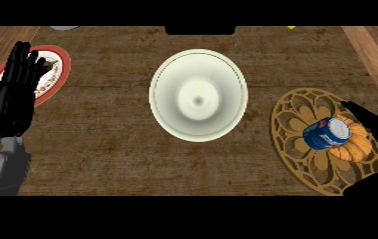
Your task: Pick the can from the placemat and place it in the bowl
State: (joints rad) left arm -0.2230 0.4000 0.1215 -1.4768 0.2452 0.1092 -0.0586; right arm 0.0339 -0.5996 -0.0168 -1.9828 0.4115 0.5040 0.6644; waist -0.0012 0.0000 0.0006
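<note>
Dim, warm, even across the counter (pixel 111 148). Brightest at frame centre on the bowl (pixel 198 96), softly shaded toward its middle. Small highlight on the can (pixel 327 133), right of frame. Vertically stretched: bowl and placemat (pixel 289 114) taller than wide.

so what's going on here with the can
The robot's right hand shows at the right edge, beside the blue can on the brown placemat. It does not have hold of the can. The cream bowl in the middle holds nothing yet. The left hand rests open at the left edge, over a red-rimmed plate.
</note>
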